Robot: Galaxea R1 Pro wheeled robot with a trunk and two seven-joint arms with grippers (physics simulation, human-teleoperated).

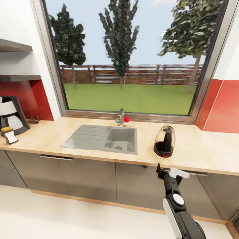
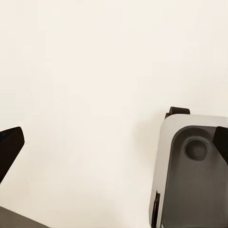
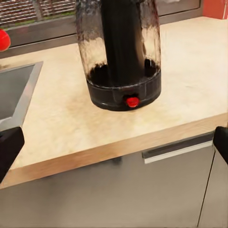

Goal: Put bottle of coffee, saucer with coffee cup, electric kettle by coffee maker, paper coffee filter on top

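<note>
Your right hand (image 1: 166, 172) hangs just off the front edge of the surface (image 1: 199, 149), fingers spread wide and holding nothing, with the kettle (image 1: 164, 141) dead ahead at twelve o'clock. It stands upright near that edge, to the right of the sink (image 1: 109, 139), long axis vertical, black handle and red switch (image 3: 132, 101) turned toward you. This arm is plainly the nearer one. The left hand (image 2: 114, 152) points down at pale floor beside part of the robot's own base (image 2: 190, 180), its fingers also wide and empty.

The kettle reads as a pear-shaped glass body, dark at the bottom, on a black base ring with a black lid. In the right wrist view its handle runs straight up the middle, centred between the fingertips.

The coffee maker (image 1: 11, 116) sits well apart at about nine o'clock, at the surface's far left under the shelf (image 1: 18, 78), with the bottle (image 1: 9, 135) standing just in front of it. The kettle likely has to travel past the sink to get there.
</note>
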